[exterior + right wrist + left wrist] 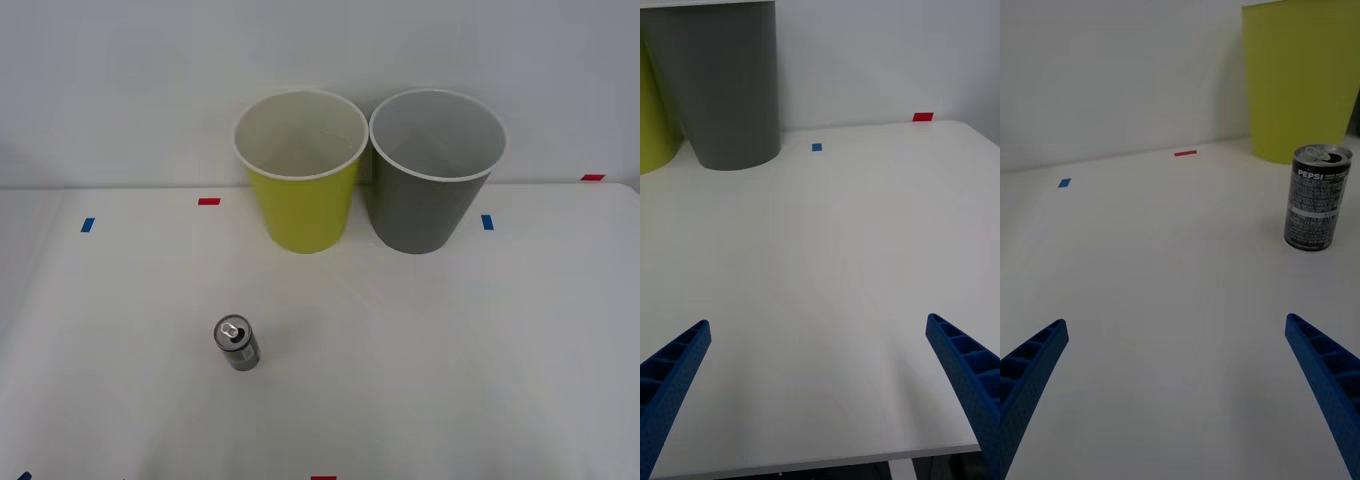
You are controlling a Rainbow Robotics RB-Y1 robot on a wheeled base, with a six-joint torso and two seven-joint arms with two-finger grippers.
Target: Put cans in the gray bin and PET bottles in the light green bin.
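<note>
Right gripper (820,390) low over white table (835,285), blue ribbed fingers (670,375) spread wide, nothing between. Gray bin (722,82) well ahead, standing on table; sliver of light green bin (651,112) just beside it. Blue tape mark (817,148) and red tape mark (923,117) farther ahead.

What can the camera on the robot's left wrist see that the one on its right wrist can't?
Left wrist alone: the small dark grey metallic drink can standing upright, and the open left claw. Right wrist alone: the tall dark grey round bin and the open right claw. Both share the white table with its red and blue tape marks, and the tall yellow-green round bin, a sliver of it in the right wrist view.
</note>
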